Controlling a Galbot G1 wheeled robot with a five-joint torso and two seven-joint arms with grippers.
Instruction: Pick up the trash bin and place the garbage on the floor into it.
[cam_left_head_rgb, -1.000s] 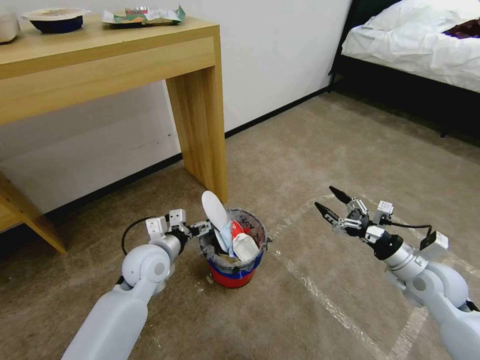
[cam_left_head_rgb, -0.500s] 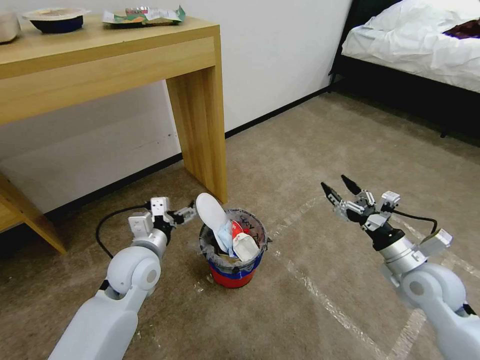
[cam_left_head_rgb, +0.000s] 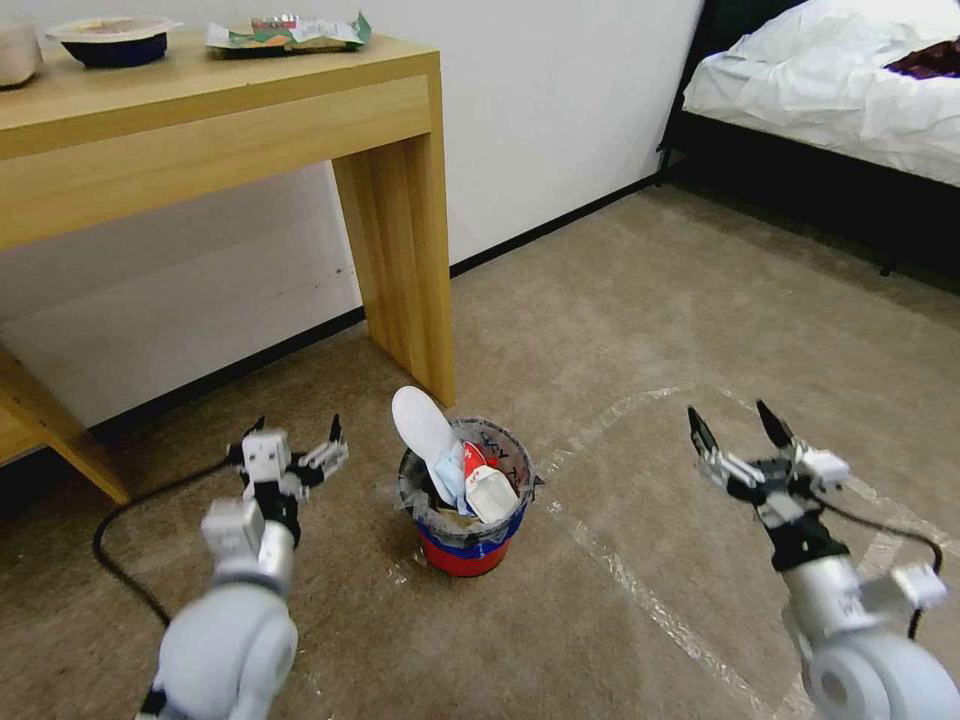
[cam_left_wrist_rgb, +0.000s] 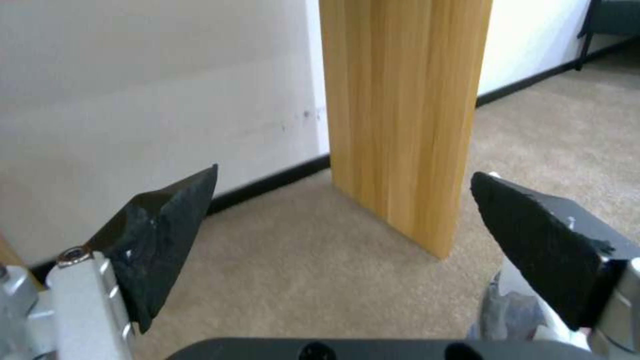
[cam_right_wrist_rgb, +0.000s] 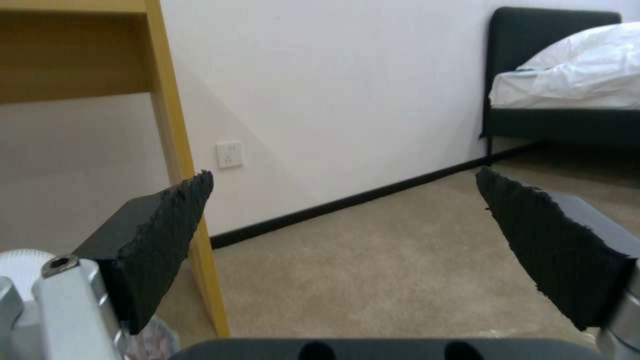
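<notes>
The trash bin (cam_left_head_rgb: 468, 552), a small red bucket with a blue band and a clear bag liner, stands upright on the carpet near the table leg. Garbage fills it: a white slipper (cam_left_head_rgb: 423, 427) sticks up out of the rim beside red and white litter (cam_left_head_rgb: 483, 485). My left gripper (cam_left_head_rgb: 296, 432) hovers open to the left of the bin, apart from it. In the left wrist view that gripper (cam_left_wrist_rgb: 344, 172) holds nothing. Well clear of the bin on its right, my right gripper (cam_left_head_rgb: 731, 420) is open and empty, as the right wrist view (cam_right_wrist_rgb: 343, 171) also shows.
A wooden table leg (cam_left_head_rgb: 400, 250) stands just behind the bin, with a white wall behind it. The bed (cam_left_head_rgb: 830, 90) is at the far right. Tape lines (cam_left_head_rgb: 640, 590) cross the carpet, and open carpet lies between the bin and the bed.
My left gripper has come off the bin's rim and drawn back to the left, open. The right arm has pulled back and to the right. The bin stays put.
</notes>
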